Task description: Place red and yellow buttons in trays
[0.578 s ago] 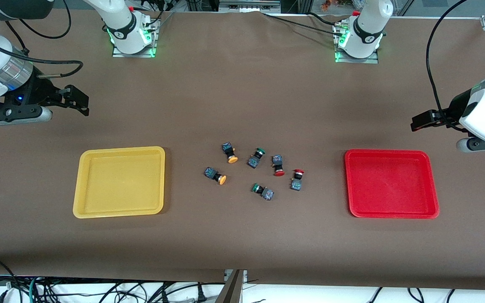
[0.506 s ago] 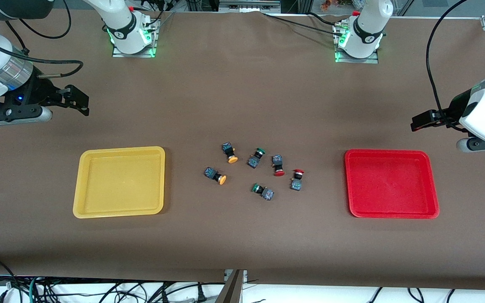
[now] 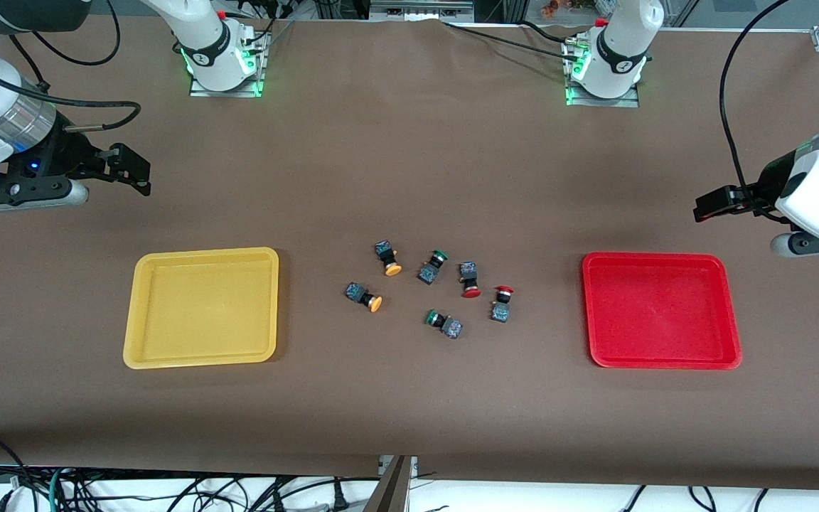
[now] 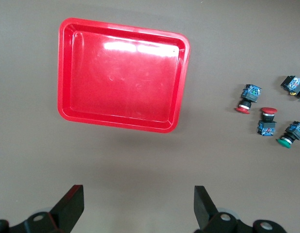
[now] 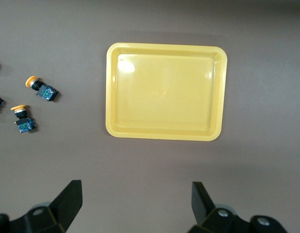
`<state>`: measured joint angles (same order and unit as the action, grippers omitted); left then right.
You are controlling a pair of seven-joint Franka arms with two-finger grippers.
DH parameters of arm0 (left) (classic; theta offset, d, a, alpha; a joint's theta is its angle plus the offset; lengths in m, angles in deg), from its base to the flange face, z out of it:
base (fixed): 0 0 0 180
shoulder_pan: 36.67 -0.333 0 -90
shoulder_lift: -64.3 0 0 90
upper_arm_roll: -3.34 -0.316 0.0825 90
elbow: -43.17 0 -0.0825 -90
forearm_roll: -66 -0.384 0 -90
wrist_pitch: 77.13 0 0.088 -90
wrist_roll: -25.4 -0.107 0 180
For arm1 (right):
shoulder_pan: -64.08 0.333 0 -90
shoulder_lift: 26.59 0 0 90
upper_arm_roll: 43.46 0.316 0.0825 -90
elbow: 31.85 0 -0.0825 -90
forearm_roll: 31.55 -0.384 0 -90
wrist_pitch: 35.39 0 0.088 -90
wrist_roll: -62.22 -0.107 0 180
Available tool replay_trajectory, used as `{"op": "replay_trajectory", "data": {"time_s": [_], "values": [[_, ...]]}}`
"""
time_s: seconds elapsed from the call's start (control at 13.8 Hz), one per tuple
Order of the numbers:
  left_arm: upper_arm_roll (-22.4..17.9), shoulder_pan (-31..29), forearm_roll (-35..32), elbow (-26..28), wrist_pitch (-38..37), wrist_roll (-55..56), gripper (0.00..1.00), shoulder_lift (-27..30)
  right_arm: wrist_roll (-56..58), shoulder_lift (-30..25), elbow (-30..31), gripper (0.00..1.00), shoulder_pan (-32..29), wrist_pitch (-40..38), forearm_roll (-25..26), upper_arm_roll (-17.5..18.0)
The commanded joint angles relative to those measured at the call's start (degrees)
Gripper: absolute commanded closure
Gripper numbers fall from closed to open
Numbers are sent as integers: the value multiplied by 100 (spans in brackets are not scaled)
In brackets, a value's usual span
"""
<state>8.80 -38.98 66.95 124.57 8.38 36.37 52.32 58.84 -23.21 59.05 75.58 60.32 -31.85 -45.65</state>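
Two yellow-capped buttons (image 3: 388, 259) (image 3: 363, 296) and two red-capped buttons (image 3: 469, 279) (image 3: 501, 304) lie loose at the table's middle, between the trays. The yellow tray (image 3: 201, 252) sits toward the right arm's end and the red tray (image 3: 660, 259) toward the left arm's end; nothing lies in either. My right gripper (image 3: 134, 173) hangs open over bare table beside the yellow tray (image 5: 165, 53), holding nothing (image 5: 137, 201). My left gripper (image 3: 714, 203) hangs open over bare table beside the red tray (image 4: 123, 24), also holding nothing (image 4: 138, 204).
Two green-capped switches (image 3: 434, 266) (image 3: 443, 323) lie among the buttons. Both arm bases (image 3: 221, 60) (image 3: 605, 67) stand along the table edge farthest from the front camera. Cables hang under the table's front edge.
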Motion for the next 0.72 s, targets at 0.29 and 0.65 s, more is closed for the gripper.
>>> {"op": "replay_trajectory", "data": {"time_s": [0.29,0.65], "values": [[-18,3,107,-195,-26,-86,0,-103,-67,14,-81,0,1,-36,-76,-9],[-10,3,107,-195,-26,-86,0,-103,-67,23,-81,0,-7,-44,-76,-9]]}}
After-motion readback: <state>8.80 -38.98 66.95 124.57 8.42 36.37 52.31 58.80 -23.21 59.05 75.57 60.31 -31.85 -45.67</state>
